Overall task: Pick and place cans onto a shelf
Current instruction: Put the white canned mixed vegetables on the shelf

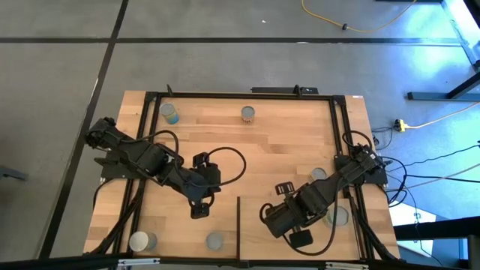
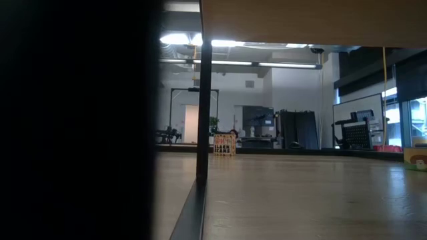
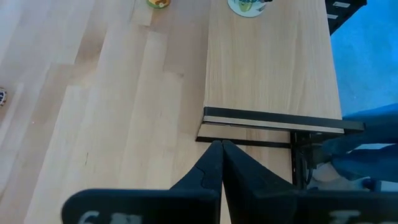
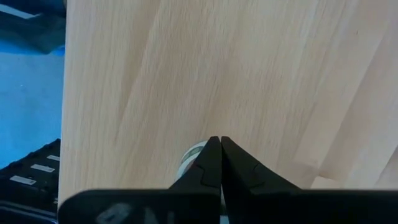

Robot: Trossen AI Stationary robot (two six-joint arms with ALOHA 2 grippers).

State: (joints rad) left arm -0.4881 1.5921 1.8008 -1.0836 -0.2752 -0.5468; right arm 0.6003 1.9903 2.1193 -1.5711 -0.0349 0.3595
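Several cans stand upright on their bases: two by the far edge (image 1: 170, 113) (image 1: 248, 113), two by the near edge (image 1: 141, 241) (image 1: 215, 241), and two at the right (image 1: 319, 174) (image 1: 337, 216). The pale shelf (image 3: 267, 62) with its dark edge strip (image 3: 273, 121) fills the near right of the table. A white-topped can (image 3: 249, 6) stands on it. My left gripper (image 3: 221, 152) (image 1: 199, 210) hangs shut over mid-table, short of the strip. My right gripper (image 4: 219, 149) (image 1: 298, 237) is shut and points down over the shelf. Its fingers half hide a can (image 4: 191, 158).
The low view looks under the shelf board (image 2: 313, 20), past a dark post (image 2: 203, 100). A black mass fills that picture's left. A dark frame (image 1: 247, 94) runs round the table, and cables (image 1: 420, 169) lie by its right edge. Bare planks (image 1: 270, 150) lie between the arms.
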